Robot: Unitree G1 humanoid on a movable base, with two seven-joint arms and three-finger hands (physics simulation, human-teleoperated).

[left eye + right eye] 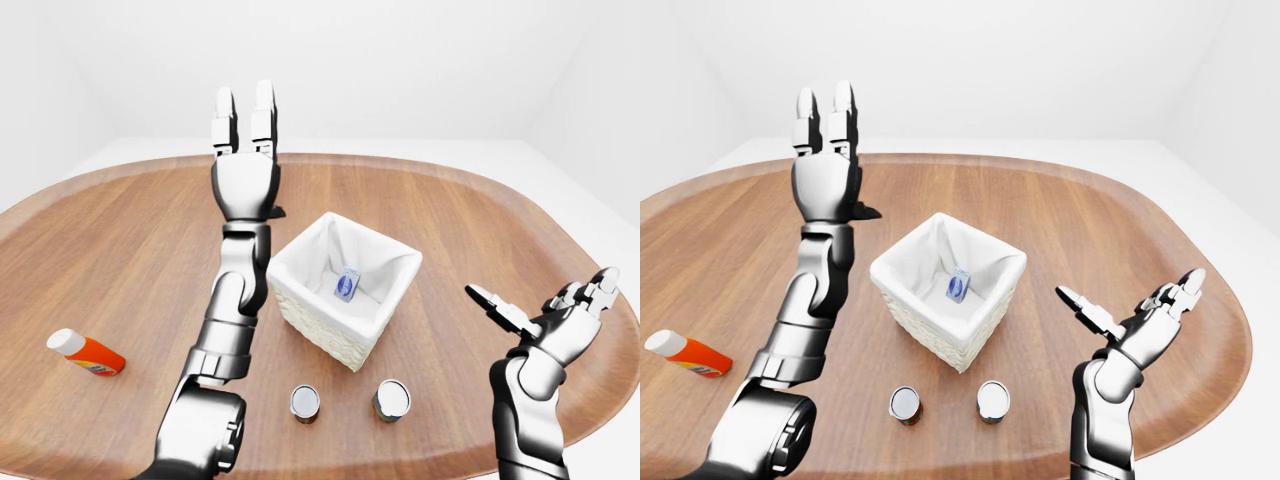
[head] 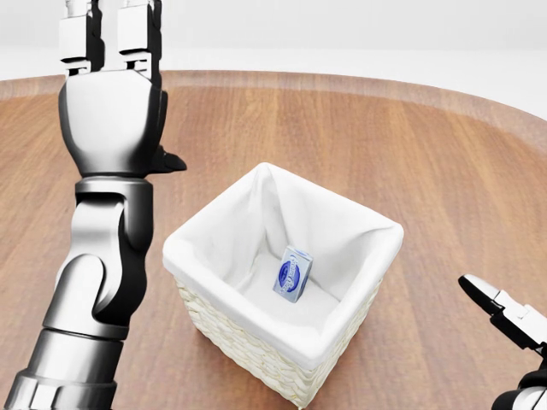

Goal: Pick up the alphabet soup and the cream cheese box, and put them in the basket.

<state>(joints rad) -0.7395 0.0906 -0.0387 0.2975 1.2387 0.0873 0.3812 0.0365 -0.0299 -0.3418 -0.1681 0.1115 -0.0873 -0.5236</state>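
So nearest to the robot, two cans stand upright on the wooden table (image 1: 480, 215), just this side of the basket: the left can (image 1: 305, 403) and the right can (image 1: 391, 399). Both show only plain silver lids from up here, so I can't tell which one is the alphabet soup. Off at the near left lies an orange bottle (image 1: 88, 353) with a white cap, well apart from everything else.

The right hand (image 1: 545, 310) hovers at the near right, fingers spread wide, nothing in it, clear of the cans and the basket.

Next out is the basket (image 2: 218, 318), white-lined wicker, sitting corner-on to the robot. The cream cheese box (image 2: 292, 274), small and blue, is already inside, tilted on the liner near the bottom. So I'd say half the job is done and the soup is what's left.

Farthest out, the left hand (image 1: 245, 130) is raised past the basket's left side, fingers straight and open, holding nothing.

What could go wrong: grabbing the wrong can, since the labels are hidden. Also the cans stand near each other, so wide fingers closing on one could knock the other over and send it rolling. A low swing could bump the basket rim too.
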